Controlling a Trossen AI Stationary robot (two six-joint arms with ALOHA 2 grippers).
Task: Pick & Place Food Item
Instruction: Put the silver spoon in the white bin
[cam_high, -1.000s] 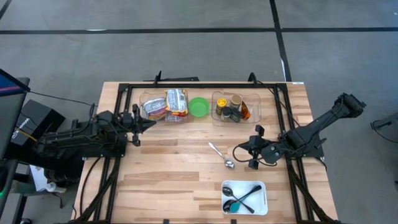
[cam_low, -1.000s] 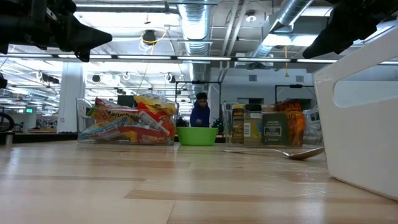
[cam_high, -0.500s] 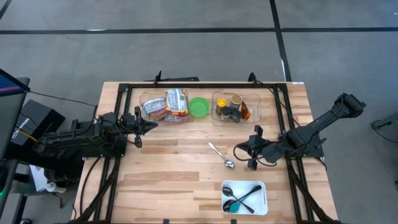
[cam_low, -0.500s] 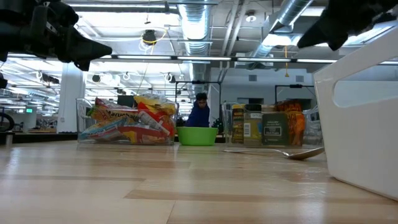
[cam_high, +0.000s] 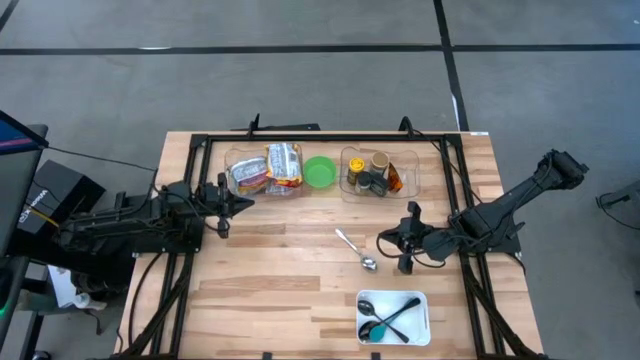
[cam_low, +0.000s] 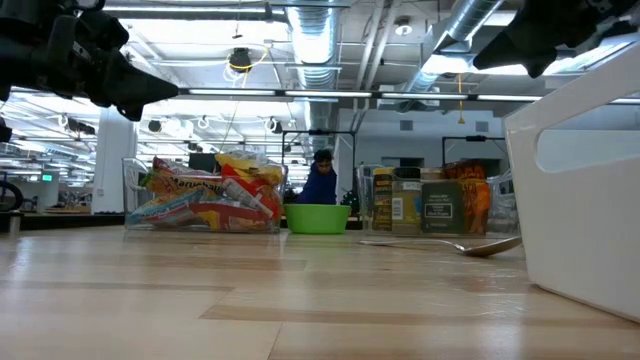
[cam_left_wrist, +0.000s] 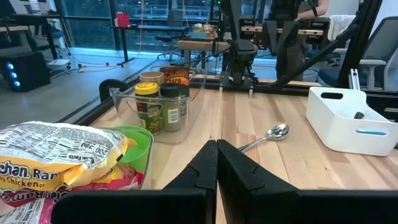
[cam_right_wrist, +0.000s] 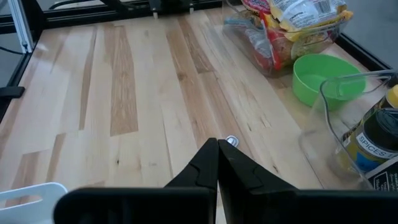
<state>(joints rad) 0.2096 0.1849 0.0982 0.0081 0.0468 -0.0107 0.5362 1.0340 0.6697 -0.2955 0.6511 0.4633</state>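
The wooden surface carries everything. At its far edge a clear bin holds the ramen packets, with a green bowl just right of it and a clear bin of spice jars beyond. My left jaws hover closed just near of the ramen bin. My right jaws hover closed right of the metal spoon. A white utensil tray sits nearest.

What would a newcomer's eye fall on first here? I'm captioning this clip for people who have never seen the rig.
Probably the bright green bowl at the table's far edge, between a clear bin of snack packets and a clear bin of spice jars. Next, the lone spoon on bare wood mid-table, with the right gripper shut beside it and the left gripper shut near the snack bin.
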